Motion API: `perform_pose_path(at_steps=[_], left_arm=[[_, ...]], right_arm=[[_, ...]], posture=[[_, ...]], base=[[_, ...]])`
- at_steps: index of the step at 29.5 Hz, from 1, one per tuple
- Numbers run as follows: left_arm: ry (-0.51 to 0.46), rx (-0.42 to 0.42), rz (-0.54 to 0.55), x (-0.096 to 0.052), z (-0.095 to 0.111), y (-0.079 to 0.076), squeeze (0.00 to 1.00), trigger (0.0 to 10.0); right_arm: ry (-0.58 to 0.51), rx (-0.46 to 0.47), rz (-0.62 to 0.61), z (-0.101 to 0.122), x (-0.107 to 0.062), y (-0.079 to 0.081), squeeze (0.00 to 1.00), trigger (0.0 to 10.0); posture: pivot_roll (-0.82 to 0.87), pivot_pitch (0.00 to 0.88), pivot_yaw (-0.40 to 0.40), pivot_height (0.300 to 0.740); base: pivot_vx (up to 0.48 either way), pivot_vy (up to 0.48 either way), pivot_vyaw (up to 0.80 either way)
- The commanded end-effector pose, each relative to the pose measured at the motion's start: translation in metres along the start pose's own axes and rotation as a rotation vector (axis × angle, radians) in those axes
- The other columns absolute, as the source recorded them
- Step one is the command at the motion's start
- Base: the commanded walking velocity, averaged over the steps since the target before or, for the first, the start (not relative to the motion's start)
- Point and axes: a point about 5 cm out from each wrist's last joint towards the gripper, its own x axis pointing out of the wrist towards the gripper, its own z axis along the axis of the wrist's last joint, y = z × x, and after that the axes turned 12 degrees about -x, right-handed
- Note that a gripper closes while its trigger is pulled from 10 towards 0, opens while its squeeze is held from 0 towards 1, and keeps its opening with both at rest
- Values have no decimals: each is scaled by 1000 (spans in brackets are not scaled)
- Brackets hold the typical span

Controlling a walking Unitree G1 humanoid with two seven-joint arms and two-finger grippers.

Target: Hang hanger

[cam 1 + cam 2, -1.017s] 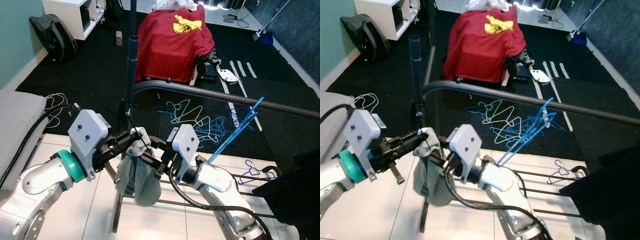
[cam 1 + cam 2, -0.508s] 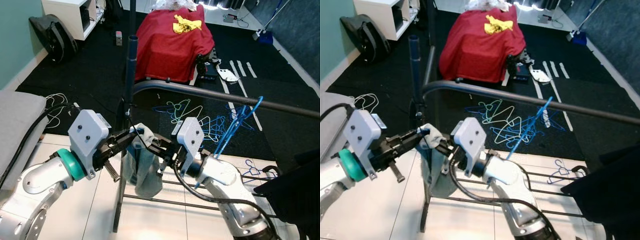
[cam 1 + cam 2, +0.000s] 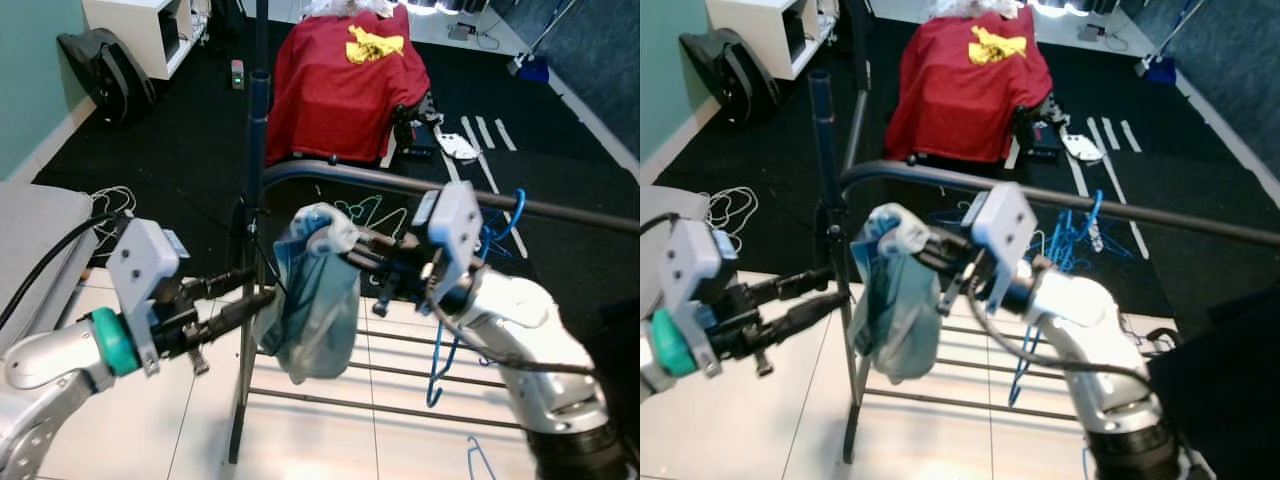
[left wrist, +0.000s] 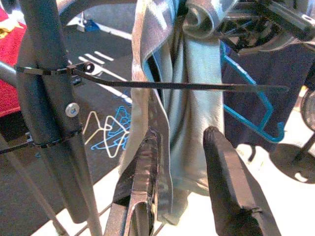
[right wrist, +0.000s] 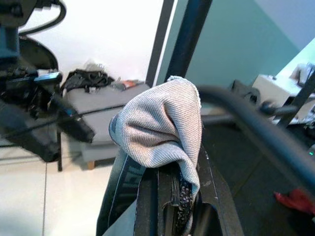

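Observation:
A grey-blue garment (image 3: pixel 312 300) hangs bunched from my right gripper (image 3: pixel 350 245), which is shut on its top fold just in front of the black clothes rail (image 3: pixel 400 186). In the right wrist view the grey cloth (image 5: pixel 162 123) is wrapped over the closed fingers (image 5: pixel 147 201). A blue hanger (image 4: pixel 248 91) shows behind the cloth. My left gripper (image 3: pixel 262 290) stands open, lower and to the left, beside the garment's edge. In its wrist view the cloth (image 4: pixel 189 98) hangs past the spread fingers (image 4: pixel 224 182).
The rack's upright pole (image 3: pixel 257 130) stands just left of the garment. Blue hangers (image 3: pixel 497 232) hang on the rail to the right. Loose hangers (image 3: pixel 372 212) lie on the black carpet behind, beyond them a red-draped object (image 3: pixel 340 70). A black bag (image 3: pixel 105 70) sits far left.
My right gripper has lifted the garment up and to the right, close to the rail. My left gripper has let go of it and now stands lower left, open.

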Motion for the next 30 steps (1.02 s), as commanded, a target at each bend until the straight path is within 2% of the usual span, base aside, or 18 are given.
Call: perform_pose_path(at_steps=[1,2,3,5,7,10,20,21,22,23,27,28,30], left_arm=[[-18,-36,-20,2,-1,-4,0,10000],[-18,-36,-20,2,-1,-4,0,10000],[-50,-85,-1,5,-2,-1,0,10000],[-50,-85,-1,5,-2,-1,0,10000],[-63,-56,90,18,-8,4,0,10000],[-102,-19,202,32,-9,11,0,10000],[-115,-36,313,32,-11,24,0,10000],[-118,-39,329,32,-11,26,0,4863],[-118,-39,329,32,-11,26,0,4863],[-116,-35,349,31,-11,29,0,4157],[-110,-31,372,28,-13,32,0,3765],[-105,-22,398,22,-13,37,0,0],[-105,-22,398,22,-13,37,0,0]], right_arm=[[-13,-3,11,4,-1,-4,0,0],[-13,-3,11,4,-1,-4,0,0],[-22,-19,17,10,-1,-11,0,0],[-22,-19,17,10,-1,-11,0,0],[-79,-16,40,25,1,-18,0,0],[-151,32,76,39,4,-15,0,0],[-253,81,92,61,3,-13,0,0],[-260,81,95,63,3,-14,0,0],[-260,81,95,63,3,-14,0,0],[-259,80,97,65,3,-14,0,0],[-251,72,100,65,2,-14,0,0],[-232,62,101,63,-1,-15,0,0],[-232,62,101,63,-1,-15,0,0]], posture=[[22,35,17,740],[22,35,17,740],[21,34,16,740],[21,34,16,740],[25,35,15,740],[23,36,17,740],[18,38,23,740],[18,37,24,740],[18,37,24,740],[18,38,25,740],[19,37,26,740],[19,38,25,740],[19,38,25,740]], base=[[0,0,0],[0,0,0],[0,0,0],[0,0,0],[0,0,0],[0,0,0],[0,0,0],[0,0,0],[0,0,0],[0,0,0],[0,0,0],[0,0,0],[0,0,0]])
